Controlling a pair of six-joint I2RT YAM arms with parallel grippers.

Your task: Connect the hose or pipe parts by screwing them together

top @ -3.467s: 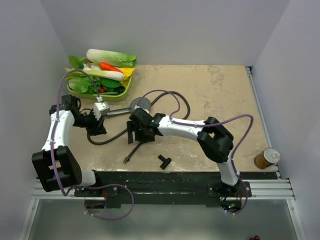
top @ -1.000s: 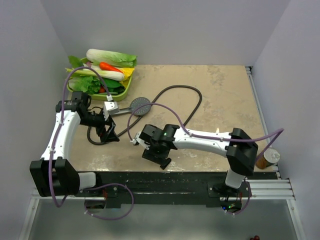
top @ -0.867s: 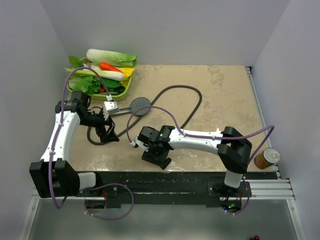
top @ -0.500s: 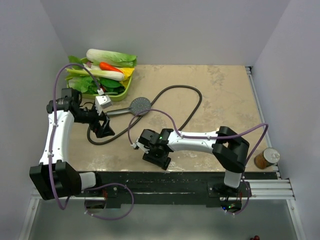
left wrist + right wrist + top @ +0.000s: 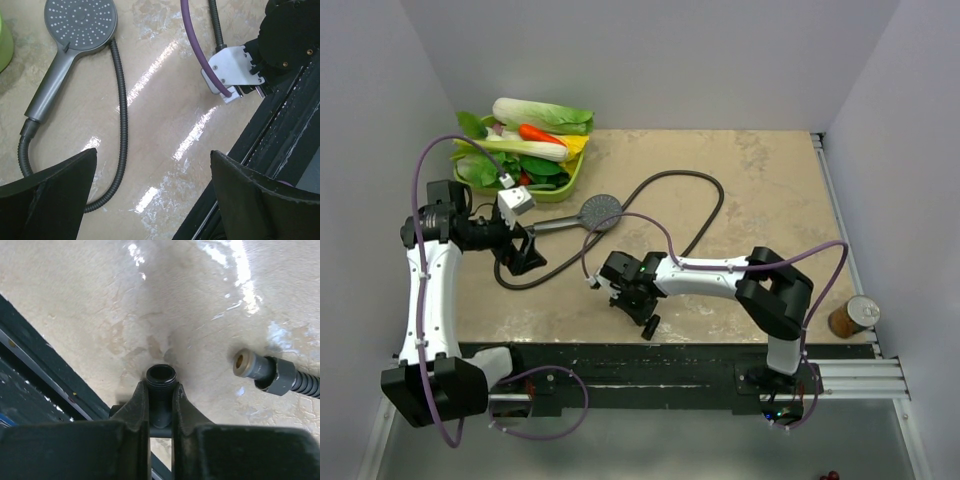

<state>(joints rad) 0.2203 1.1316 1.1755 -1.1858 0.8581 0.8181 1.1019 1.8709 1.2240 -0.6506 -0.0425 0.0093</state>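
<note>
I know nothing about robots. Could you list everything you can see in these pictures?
shower head: one, dark grey, left of centre, face up
hose: one, dark, looping across the table from the shower handle; free end lies by the right pincer
pipe fitting: one, black, small, near the front edge
tray: one, green, back left
toy vegetables: several, green, white, orange, yellow, piled in the tray
can: one, brown with a silver top, beside the table's right edge
table: one, beige
cables: purple, along the arms
arms: two, white and black
left pincer: open, empty
right pincer: shut on the pipe fitting
</note>
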